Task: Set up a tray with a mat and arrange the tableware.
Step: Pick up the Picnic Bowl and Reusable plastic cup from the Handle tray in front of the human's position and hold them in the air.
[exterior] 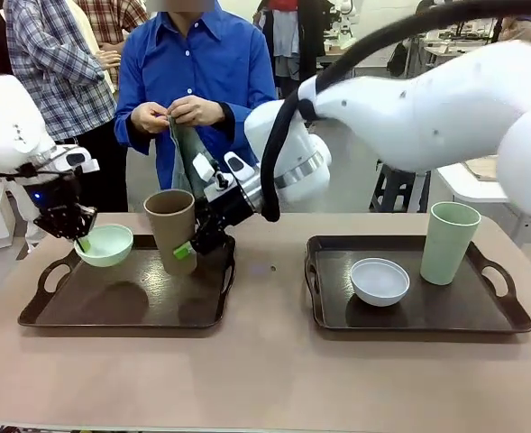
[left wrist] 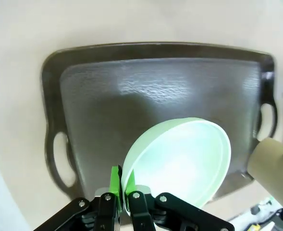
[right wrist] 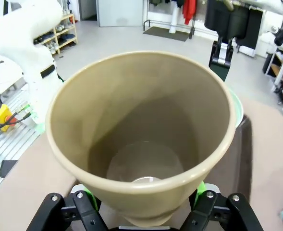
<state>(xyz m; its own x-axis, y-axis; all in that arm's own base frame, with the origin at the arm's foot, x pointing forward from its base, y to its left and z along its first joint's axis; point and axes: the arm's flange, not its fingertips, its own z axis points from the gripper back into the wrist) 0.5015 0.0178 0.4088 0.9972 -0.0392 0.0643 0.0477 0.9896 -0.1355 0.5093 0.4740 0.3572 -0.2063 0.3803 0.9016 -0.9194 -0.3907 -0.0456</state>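
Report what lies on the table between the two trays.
Nothing lies there. In the front view, a bare strip of table separates the left tray from the right tray.

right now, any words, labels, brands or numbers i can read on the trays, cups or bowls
No text can be read in any of these views.
brown cup: plain, no print
mint green bowl: plain
white bowl: plain
pale green cup: plain
left tray: no label
right tray: no label
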